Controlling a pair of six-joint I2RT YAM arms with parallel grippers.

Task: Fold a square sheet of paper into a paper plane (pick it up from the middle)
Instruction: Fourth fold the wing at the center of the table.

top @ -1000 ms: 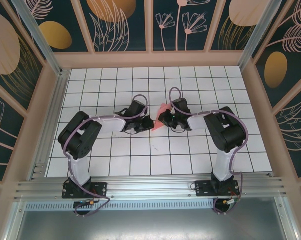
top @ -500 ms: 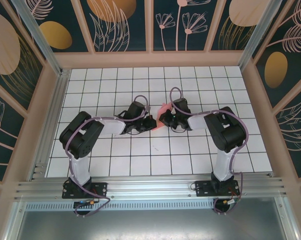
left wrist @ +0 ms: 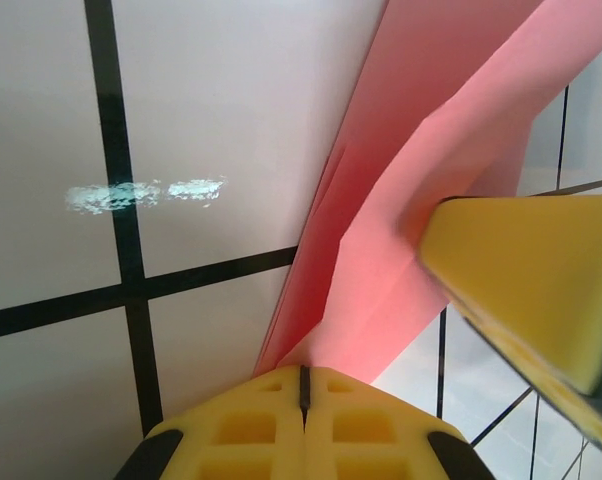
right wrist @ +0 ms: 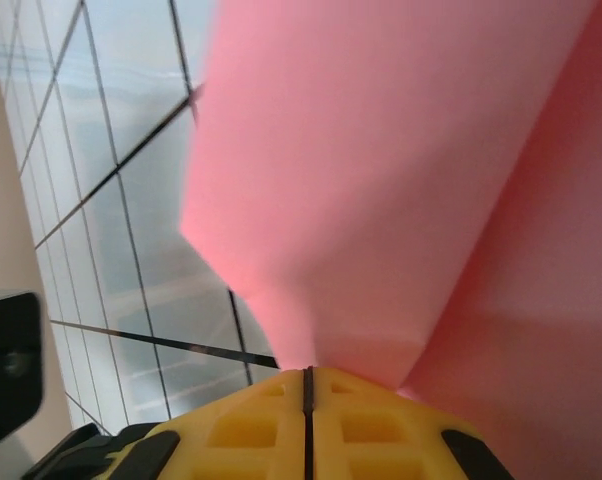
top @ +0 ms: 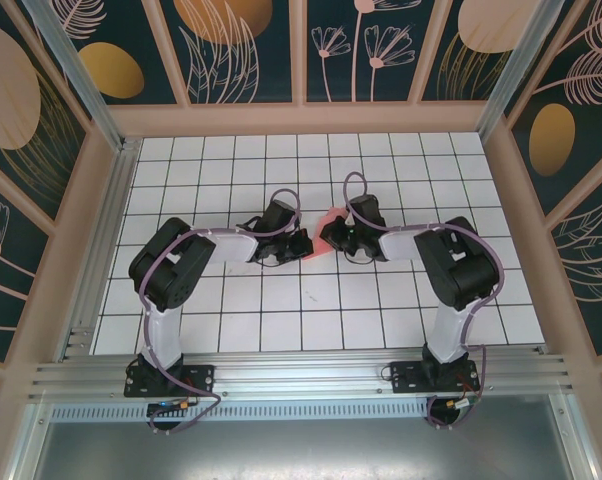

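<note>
On the left, the black left gripper with yellow finger pads (top: 299,243) has its jaws pressed together. Its own wrist view shows the left gripper (left wrist: 303,372) pinching the lower edge of the thin pink-red paper sheet (left wrist: 411,200). The sheet is already creased into several layers and sits in the middle of the white black-gridded table (top: 231,170), between the two arms. From above, the paper sheet (top: 324,216) shows as a small pink wedge between the two wrists. On the right, the matching right gripper (top: 329,238) is slightly open at the sheet. In its wrist view the jaws of the right gripper (right wrist: 308,372) sit at a folded corner of the paper (right wrist: 401,180).

Standing here, I'd worry about three things. Both grippers are close together, so any pull apart or twist could tear the thin paper along a crease. If one arm moves without the other, the stacked layers might slide and the fold line could drift off square. The two wrists are also nearly touching, so a small sideways move could knock the fingers into each other.

By my count there are two arms, two grippers, one sheet of paper and one table.
</note>
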